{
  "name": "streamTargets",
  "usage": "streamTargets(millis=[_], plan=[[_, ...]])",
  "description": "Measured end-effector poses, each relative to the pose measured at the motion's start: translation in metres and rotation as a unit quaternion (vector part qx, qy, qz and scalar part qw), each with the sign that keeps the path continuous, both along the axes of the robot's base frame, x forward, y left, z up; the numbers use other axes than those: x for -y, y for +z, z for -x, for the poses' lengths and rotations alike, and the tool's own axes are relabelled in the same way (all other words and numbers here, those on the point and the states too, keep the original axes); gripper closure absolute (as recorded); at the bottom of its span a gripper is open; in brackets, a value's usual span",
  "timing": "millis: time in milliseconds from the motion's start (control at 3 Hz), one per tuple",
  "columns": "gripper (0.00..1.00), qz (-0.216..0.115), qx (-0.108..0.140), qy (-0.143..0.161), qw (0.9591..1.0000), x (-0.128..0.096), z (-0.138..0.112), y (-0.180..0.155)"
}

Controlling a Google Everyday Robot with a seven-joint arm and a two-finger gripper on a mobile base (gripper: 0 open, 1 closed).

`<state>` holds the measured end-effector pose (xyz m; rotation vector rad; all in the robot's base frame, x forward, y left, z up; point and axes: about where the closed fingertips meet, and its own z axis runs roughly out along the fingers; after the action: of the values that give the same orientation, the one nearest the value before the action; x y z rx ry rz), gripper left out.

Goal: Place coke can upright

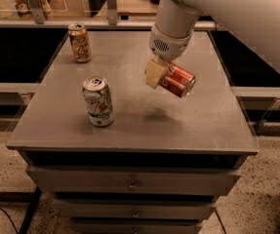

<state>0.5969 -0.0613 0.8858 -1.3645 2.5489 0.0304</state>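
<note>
The red coke can [178,79] lies on its side in the air, held well above the grey cabinet top [130,116], with its silver end pointing right and slightly down. My gripper [162,73] hangs from the white arm at the upper right and is shut on the coke can near its left end. One cream-coloured finger [153,73] shows in front of the can; the other is hidden behind it. A shadow of the can falls on the cabinet top below.
A white-and-green can [98,101] stands upright at the left middle of the top. A gold-tan can [80,43] stands upright at the back left. Drawers [132,183] sit under the top. Dark shelving and a rail run behind.
</note>
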Motion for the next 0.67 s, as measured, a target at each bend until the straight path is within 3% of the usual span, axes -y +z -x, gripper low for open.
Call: streamTargets(millis=[333,667], plan=[[1.0,-0.03,0.014,0.001,0.9994,0.002,-0.005,0.004],[1.0,-0.09,0.042,-0.003,0.995,0.014,-0.008,0.019]])
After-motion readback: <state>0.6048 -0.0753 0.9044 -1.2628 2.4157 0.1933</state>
